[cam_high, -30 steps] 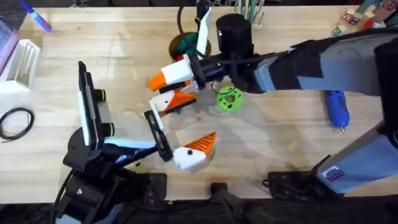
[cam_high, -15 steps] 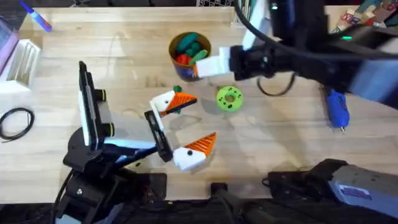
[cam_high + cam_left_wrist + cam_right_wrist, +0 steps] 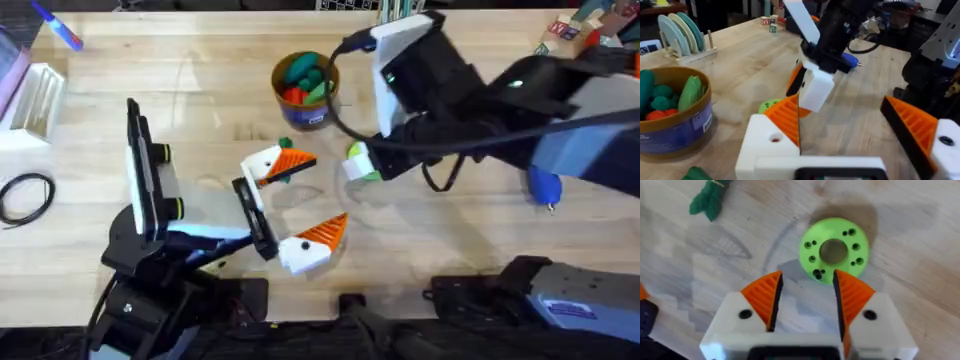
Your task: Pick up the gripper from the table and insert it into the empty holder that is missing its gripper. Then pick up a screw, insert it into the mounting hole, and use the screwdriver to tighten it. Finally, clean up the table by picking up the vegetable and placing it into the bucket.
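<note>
My left gripper (image 3: 295,205) stands wide open, and both its white blocks carry orange wedges. On the finger nearest the bucket (image 3: 305,88), the orange gripper (image 3: 785,117) sits in the white holder (image 3: 760,150), whose mounting hole (image 3: 775,139) looks open. My right gripper (image 3: 806,277) is open and empty, hanging just above the lime-green disc (image 3: 835,250). Small dark spots in the disc's holes may be screws; I cannot tell. The dark-green vegetable (image 3: 710,200) lies by the left gripper's far finger. The blue screwdriver (image 3: 545,187) lies at the right, partly hidden by the right arm.
The bucket holds green and red toy vegetables. A marker pen (image 3: 60,30) and a white rack (image 3: 40,95) are at the far left, with a black cable loop (image 3: 25,195) below them. Toy blocks (image 3: 560,30) sit at the far right corner.
My right gripper left the left gripper's far finger, passed beside the bucket, and now hangs over the green disc. The left arm has not moved.
</note>
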`<move>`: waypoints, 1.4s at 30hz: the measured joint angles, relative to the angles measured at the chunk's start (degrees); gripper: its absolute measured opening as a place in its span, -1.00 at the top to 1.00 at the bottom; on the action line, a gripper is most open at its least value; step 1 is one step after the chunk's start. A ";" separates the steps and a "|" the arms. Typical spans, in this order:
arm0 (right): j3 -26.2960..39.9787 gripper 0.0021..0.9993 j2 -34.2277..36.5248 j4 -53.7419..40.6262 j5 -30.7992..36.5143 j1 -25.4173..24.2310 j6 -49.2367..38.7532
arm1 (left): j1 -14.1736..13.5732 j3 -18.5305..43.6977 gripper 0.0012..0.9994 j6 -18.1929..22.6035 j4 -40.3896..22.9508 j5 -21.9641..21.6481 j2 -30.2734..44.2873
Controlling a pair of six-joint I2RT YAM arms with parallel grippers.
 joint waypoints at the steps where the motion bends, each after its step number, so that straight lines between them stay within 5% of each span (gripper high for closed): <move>1: 0.00 -0.23 1.10 0.24 0.24 0.50 -0.02 | 0.00 0.00 -0.97 0.00 0.00 0.01 0.00; 7: -0.10 0.06 6.32 -0.23 0.78 1.34 -0.25 | 0.00 0.00 -0.97 0.00 0.00 0.02 -0.01; 17: -0.33 0.09 7.43 0.02 2.24 1.34 -0.39 | 0.00 0.00 -0.97 0.00 0.00 -0.01 0.01; 36: -0.35 0.50 7.66 0.57 2.54 1.34 0.02 | 0.00 0.00 -0.97 0.00 0.00 0.00 -0.02; 39: -0.35 0.92 8.55 0.55 2.75 1.34 0.12 | 0.00 0.00 -0.97 0.00 0.00 -0.01 -0.01; 42: -0.35 0.99 8.54 0.80 3.04 1.32 0.22 | 0.00 0.00 -0.97 0.00 0.00 0.02 -0.02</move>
